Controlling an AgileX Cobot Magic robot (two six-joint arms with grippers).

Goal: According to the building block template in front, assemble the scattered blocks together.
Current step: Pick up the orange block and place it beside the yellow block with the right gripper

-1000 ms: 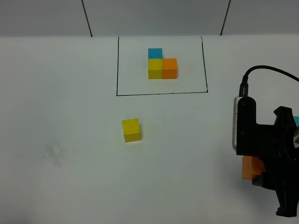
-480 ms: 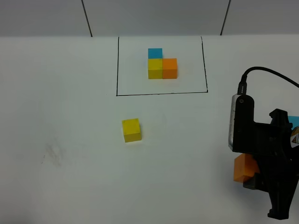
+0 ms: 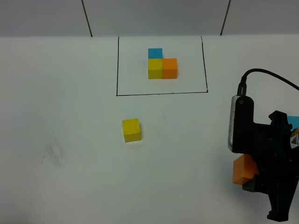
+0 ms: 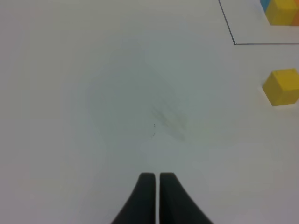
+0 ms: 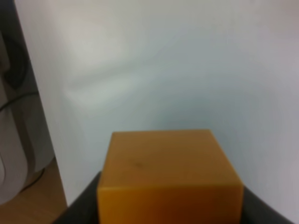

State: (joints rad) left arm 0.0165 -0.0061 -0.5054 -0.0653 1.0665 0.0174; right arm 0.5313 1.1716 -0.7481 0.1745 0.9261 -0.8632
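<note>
Orange block [image 5: 169, 179] gripped between dark tool fingers [image 5: 84, 213], white table [image 5: 187, 70] behind.

White table [image 3: 56, 93], seen from above. Toward the far edge, a black drawn rectangle [image 3: 161, 93] framing the building block template [image 3: 159, 66]: blue, yellow and orange cubes touching in an L. Nearer, outside the frame, a lone yellow cube [image 3: 131, 129]. Faint grey smudge [image 3: 53, 153] at left.

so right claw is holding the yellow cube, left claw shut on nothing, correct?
No. The right claw holds the orange cube, not the yellow one: the right wrist view shows it between the jaws. The yellow cube sits loose on the table in the exterior high view. The left claw is shut on nothing, as you said.
</note>
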